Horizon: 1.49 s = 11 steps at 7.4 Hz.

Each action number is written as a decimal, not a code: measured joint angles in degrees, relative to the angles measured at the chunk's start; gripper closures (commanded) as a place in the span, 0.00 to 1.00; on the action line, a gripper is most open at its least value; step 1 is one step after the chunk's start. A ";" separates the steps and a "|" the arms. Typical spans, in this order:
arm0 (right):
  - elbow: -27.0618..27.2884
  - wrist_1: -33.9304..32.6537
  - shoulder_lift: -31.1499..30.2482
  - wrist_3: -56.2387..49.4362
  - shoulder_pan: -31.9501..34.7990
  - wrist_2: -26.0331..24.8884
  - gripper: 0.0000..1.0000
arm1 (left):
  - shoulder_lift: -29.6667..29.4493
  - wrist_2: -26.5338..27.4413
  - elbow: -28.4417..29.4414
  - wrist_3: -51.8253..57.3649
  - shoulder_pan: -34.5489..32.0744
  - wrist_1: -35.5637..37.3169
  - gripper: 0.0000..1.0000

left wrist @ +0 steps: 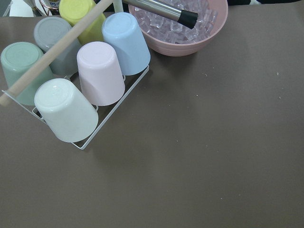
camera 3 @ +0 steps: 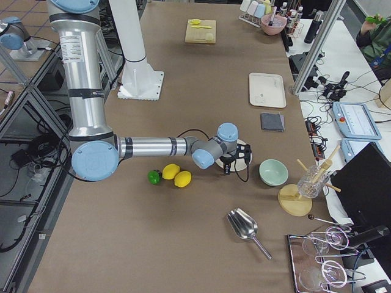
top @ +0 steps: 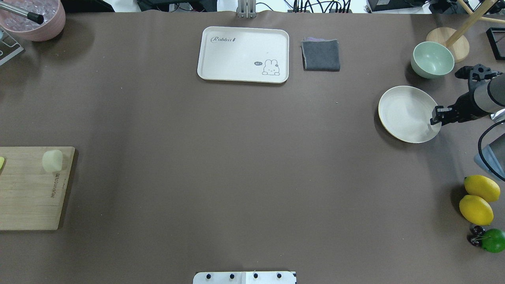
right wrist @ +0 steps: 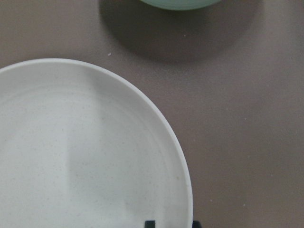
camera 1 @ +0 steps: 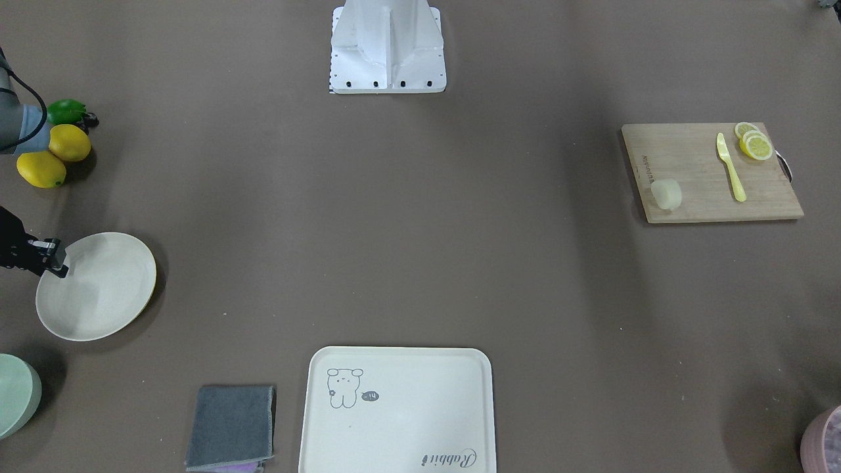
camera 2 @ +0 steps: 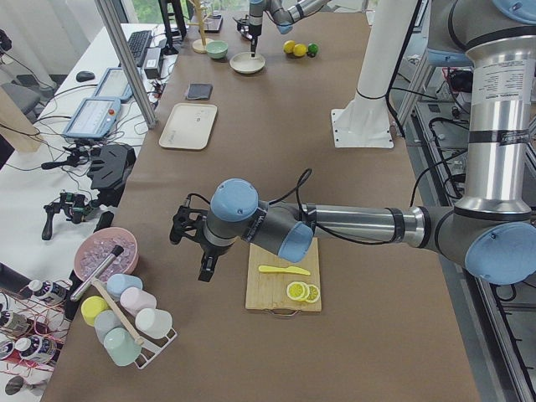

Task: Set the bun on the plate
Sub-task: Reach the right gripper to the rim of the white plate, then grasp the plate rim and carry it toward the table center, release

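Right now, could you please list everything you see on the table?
board: 1, wood, left end
bun: 1, cream, on board
plate: 1, cream, right end
lemon slices: several, yellow, on board
knife: 1, yellow, on board
tray: 1, cream, far edge
cloth: 1, grey, beside tray
bowl: 1, green, near plate
lemons: 2, yellow, right end
lime: 1, green, by lemons
ice bowl: 1, pink, left corner
cups: 6, pastel, on rack
left gripper: black, beside board
right gripper: black, closing, at plate rim

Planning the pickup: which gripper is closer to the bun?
Left. Left gripper hovers beside the cutting board holding the bun; right gripper is across the table, at the plate rim.
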 measured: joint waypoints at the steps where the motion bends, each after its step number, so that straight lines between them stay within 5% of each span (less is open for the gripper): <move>1: 0.06 -0.02 0.11 0.10 0.02 0.10 1.00 | -0.02 0.00 0.00 -0.02 0.00 0.00 0.02; 8: 11.13 -0.39 5.61 16.36 -0.33 4.15 1.00 | -0.34 0.04 0.13 0.40 0.13 -0.93 0.02; 11: 15.54 -1.33 12.51 29.17 -11.85 -5.63 1.00 | -0.18 -0.07 0.06 -2.47 3.06 -3.78 0.02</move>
